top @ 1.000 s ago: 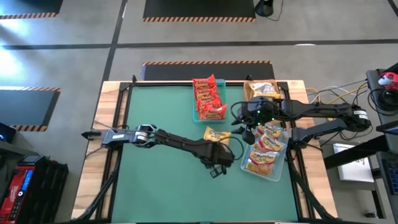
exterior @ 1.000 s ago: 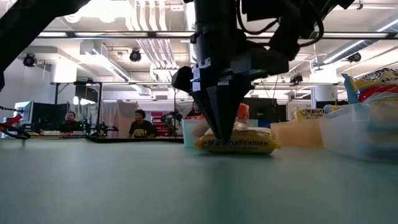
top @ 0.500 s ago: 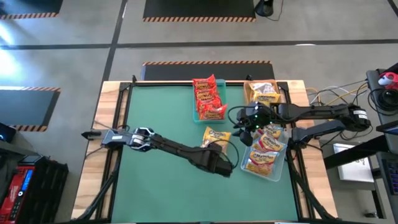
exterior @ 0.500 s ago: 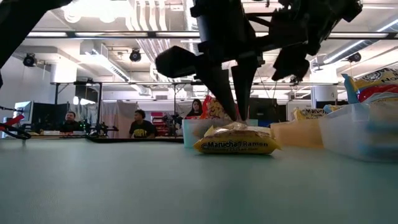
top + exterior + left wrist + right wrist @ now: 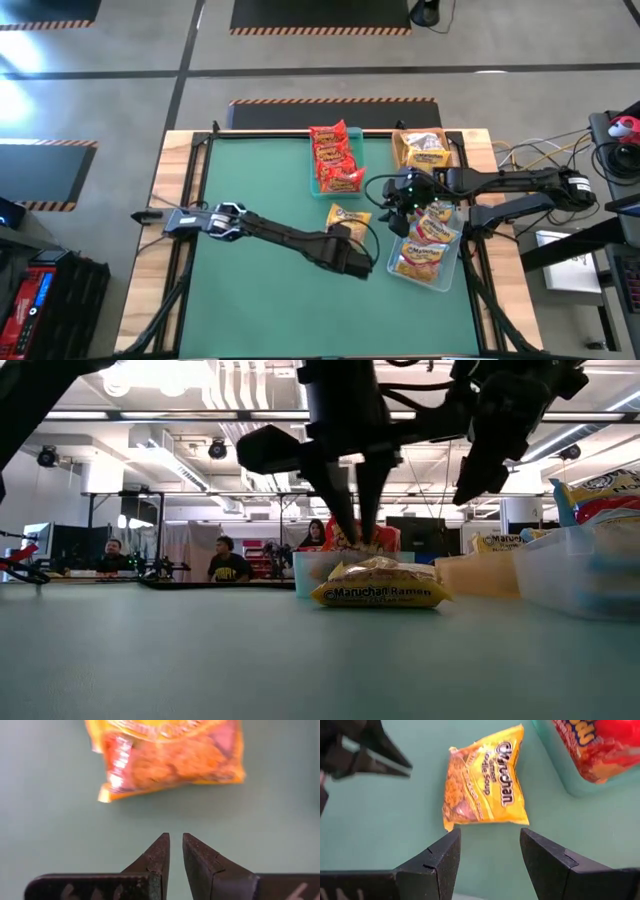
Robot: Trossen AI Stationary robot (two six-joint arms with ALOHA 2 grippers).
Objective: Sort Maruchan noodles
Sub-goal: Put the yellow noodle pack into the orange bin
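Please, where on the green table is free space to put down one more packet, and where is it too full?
The mat is bare left of the teal tray and along the near edge below the left gripper. It is crowded around the loose yellow packet, between both grippers, the right gripper beside it, and by the clear tray.

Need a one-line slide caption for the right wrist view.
Right gripper, fingers open, above a yellow packet lying loose on the green table.

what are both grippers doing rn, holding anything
left gripper: closed, empty, beside the yellow packet.
right gripper: open, empty, above that packet.
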